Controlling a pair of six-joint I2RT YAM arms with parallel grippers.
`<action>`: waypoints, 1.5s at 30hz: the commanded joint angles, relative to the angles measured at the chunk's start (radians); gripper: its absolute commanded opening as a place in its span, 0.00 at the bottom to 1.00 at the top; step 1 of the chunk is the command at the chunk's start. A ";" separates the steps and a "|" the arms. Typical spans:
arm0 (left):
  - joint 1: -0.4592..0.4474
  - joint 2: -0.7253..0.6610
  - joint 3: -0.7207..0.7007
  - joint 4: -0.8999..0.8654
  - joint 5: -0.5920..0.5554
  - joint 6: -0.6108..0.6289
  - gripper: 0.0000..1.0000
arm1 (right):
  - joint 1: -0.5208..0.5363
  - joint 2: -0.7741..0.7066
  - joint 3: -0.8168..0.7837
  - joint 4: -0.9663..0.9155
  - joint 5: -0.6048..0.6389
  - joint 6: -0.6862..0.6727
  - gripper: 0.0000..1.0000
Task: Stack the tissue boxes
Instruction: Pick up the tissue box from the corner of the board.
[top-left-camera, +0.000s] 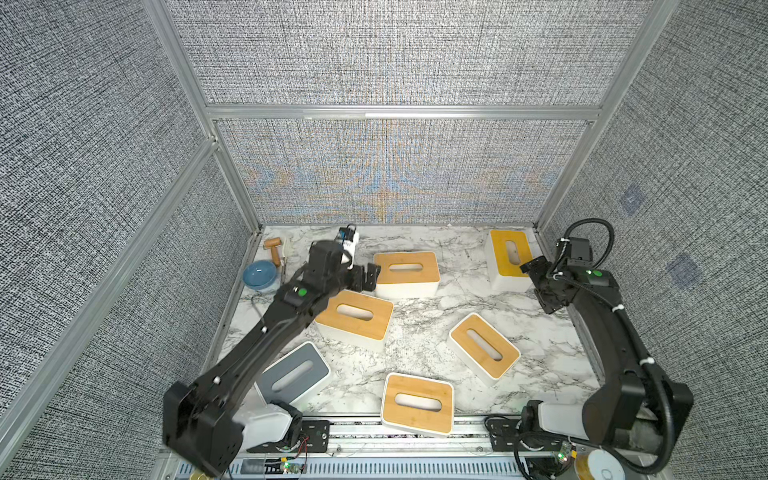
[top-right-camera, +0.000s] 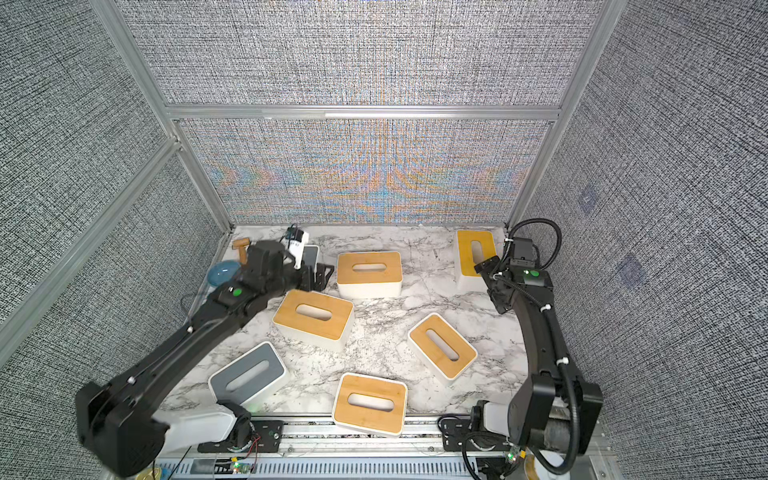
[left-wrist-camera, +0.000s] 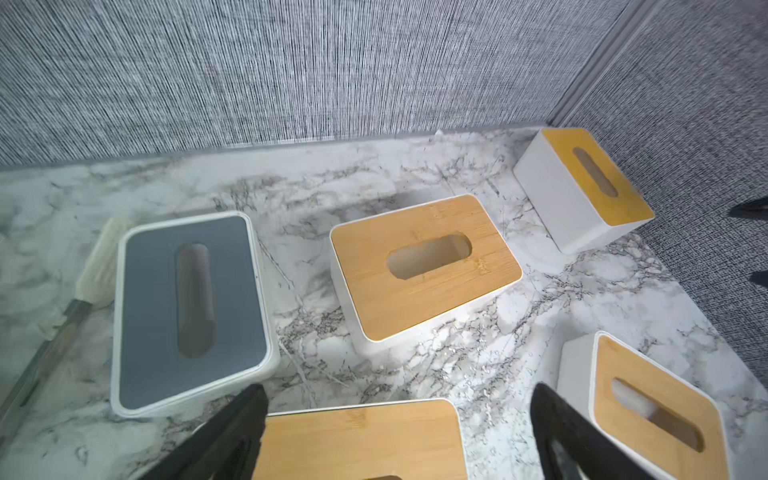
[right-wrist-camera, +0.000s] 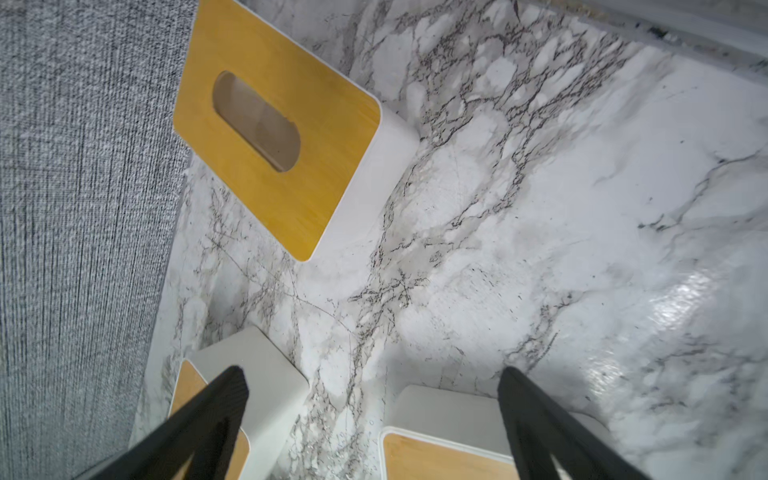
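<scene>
No white, bamboo- or grey-lidded tissue boxes (top-left-camera: 406, 268) are stacked; all seen sit singly on the marble tabletop (top-left-camera: 432, 316). The left tool (top-left-camera: 369, 277) and right tool (top-left-camera: 538, 287) stand released, empty.

Tissue boxes (top-right-camera: 313, 328), seven, white, round-cornered, oval-slotted flat lids up, unstacked and apart on marble tabletop (top-left-camera: 436, 316): corner bamboo box (top-left-camera: 500, 249) far right, far-centre bamboo box (top-left-camera: 407, 277), centre-left bamboo box (top-left-camera: 353, 326), centre-right bamboo box (top-left-camera: 492, 338) angled, front-edge bamboo box (top-left-camera: 417, 417), near-left grey box (top-left-camera: 309, 363), far-left grey box (left-wrist-camera: 149, 307).

A blue bowl (top-left-camera: 259, 274) sits at the marble tabletop's (top-left-camera: 419, 332) left edge, near a wooden mallet and a brush (top-left-camera: 274, 245).
</scene>
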 joint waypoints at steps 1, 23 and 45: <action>0.003 -0.138 -0.162 0.329 -0.045 0.108 0.99 | -0.010 0.087 0.072 0.025 -0.038 0.112 0.91; 0.003 -0.236 -0.263 0.405 0.194 0.174 0.99 | -0.042 0.550 0.383 -0.052 -0.032 0.249 0.86; 0.004 -0.222 -0.261 0.411 0.232 0.154 1.00 | -0.031 0.679 0.486 -0.103 -0.083 0.243 0.46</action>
